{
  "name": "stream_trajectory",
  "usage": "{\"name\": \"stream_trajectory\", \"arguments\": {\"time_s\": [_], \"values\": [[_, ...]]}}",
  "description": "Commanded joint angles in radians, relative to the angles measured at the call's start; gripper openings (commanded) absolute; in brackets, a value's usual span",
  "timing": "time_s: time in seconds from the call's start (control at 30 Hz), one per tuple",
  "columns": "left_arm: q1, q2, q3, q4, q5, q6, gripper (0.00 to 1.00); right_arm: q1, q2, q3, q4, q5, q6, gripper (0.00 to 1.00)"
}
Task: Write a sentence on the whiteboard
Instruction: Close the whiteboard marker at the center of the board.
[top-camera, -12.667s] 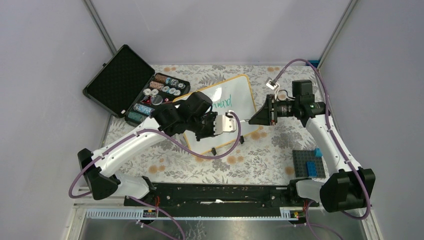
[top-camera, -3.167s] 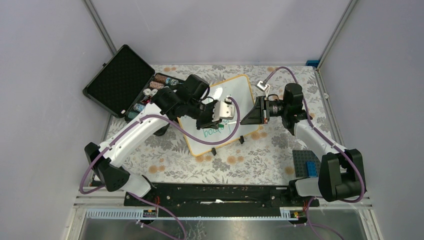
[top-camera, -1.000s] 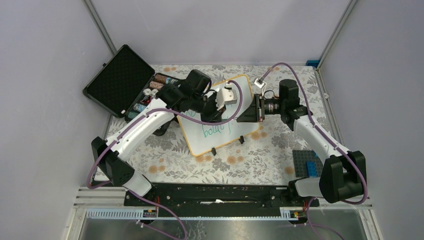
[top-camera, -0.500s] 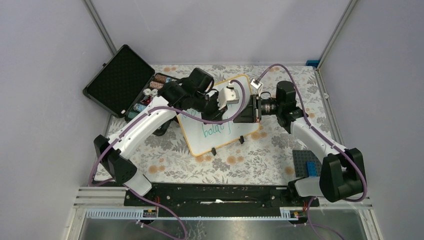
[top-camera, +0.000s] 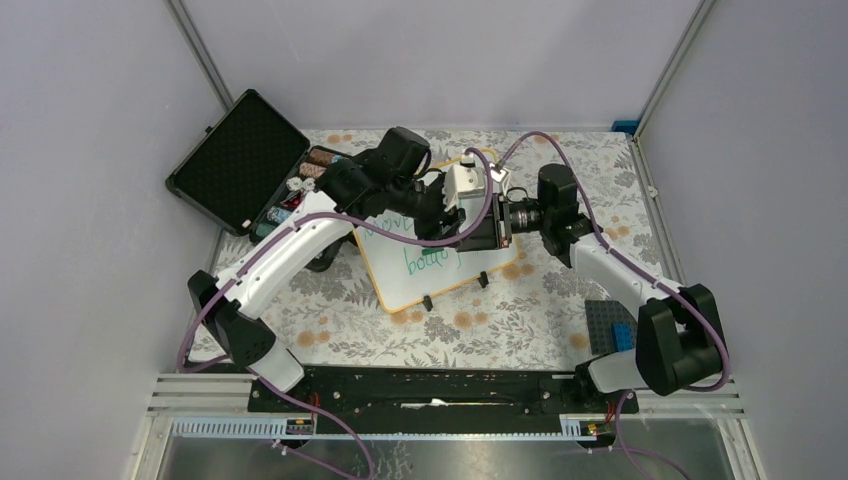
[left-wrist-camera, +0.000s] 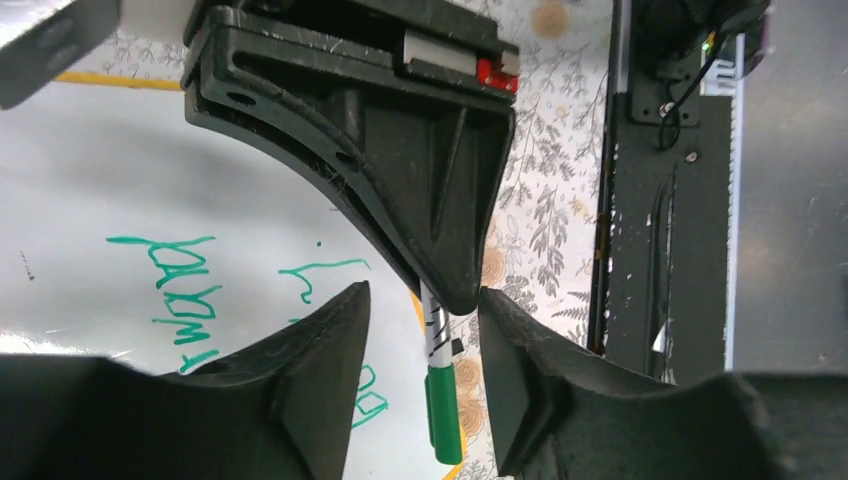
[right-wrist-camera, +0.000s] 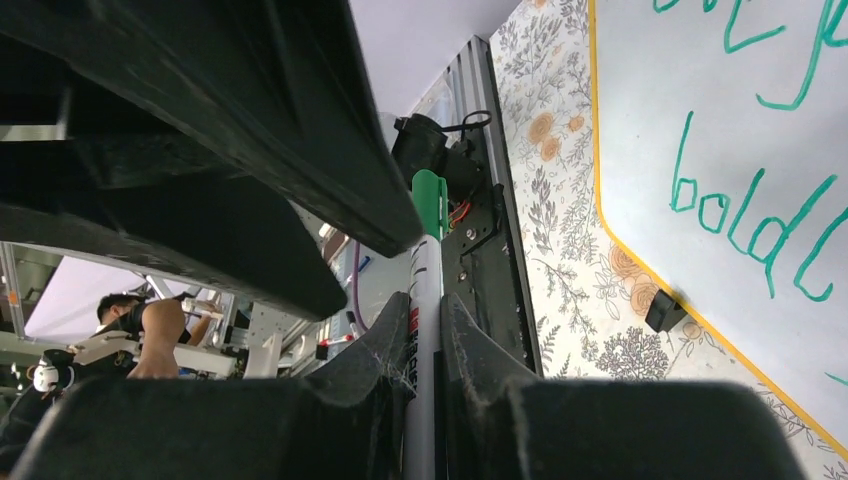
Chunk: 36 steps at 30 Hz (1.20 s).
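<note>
While the 2 arms meet above the whiteboard (top-camera: 420, 288), the right gripper (right-wrist-camera: 425, 300) is clamped tight on a marker (right-wrist-camera: 427, 255). It is a white pen with a green cap, and the cap end sticks out past the fingertips. The left gripper (left-wrist-camera: 421, 296) has its 2 fingers apart, both still short of the green cap. You can see a gap between them and the cap, so it is not pinching the pen.

The whiteboard lies flat on the table (top-camera: 560, 290), near the middle and a bit closer to the far edge, turned at a slant. Its right part is under the grippers. The sentence (top-camera: 425, 262) is written on it in green, in 2 lines. The arms hide part of it, but the right wrist view shows "bold".

An open black case (top-camera: 240, 160) sits at the far left corner of the table. A grey plate with blue bricks (top-camera: 612, 330) lies by the right edge.
</note>
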Motion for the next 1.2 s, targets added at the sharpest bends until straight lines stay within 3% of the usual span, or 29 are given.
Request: {"name": "stream_trajectory", "arguments": {"time_s": [0.0,0.13,0.3,0.43,0.57,0.67,0.73,0.93,1.17], "values": [[0.029,-0.055,0.061,0.036,0.103,0.009,0.53,-0.001,0.013,0.043,0.093,-0.008,0.065,0.00],[0.094,-0.085,0.067,0.032,0.171,-0.027,0.59,-0.044,0.022,0.044,0.200,0.000,0.164,0.00],[0.247,-0.126,0.025,0.137,0.328,-0.202,0.64,-0.117,0.094,0.001,0.767,0.013,0.657,0.00],[0.355,-0.131,-0.043,0.326,0.480,-0.488,0.66,-0.133,0.204,0.012,1.218,0.047,1.050,0.00],[0.412,-0.148,-0.166,0.595,0.596,-0.817,0.64,-0.134,0.202,0.014,1.245,0.053,1.057,0.00],[0.432,-0.171,-0.243,0.689,0.609,-0.921,0.64,-0.133,0.171,-0.004,1.180,0.058,1.009,0.00],[0.433,-0.190,-0.271,0.689,0.598,-0.875,0.62,-0.133,0.153,-0.016,1.151,0.059,0.982,0.00],[0.433,-0.214,-0.186,0.351,0.465,-0.398,0.64,-0.132,0.121,-0.041,1.088,0.052,0.931,0.00],[0.361,-0.185,-0.097,0.186,0.394,-0.111,0.66,-0.124,0.099,-0.063,1.030,0.050,0.875,0.00]]}}
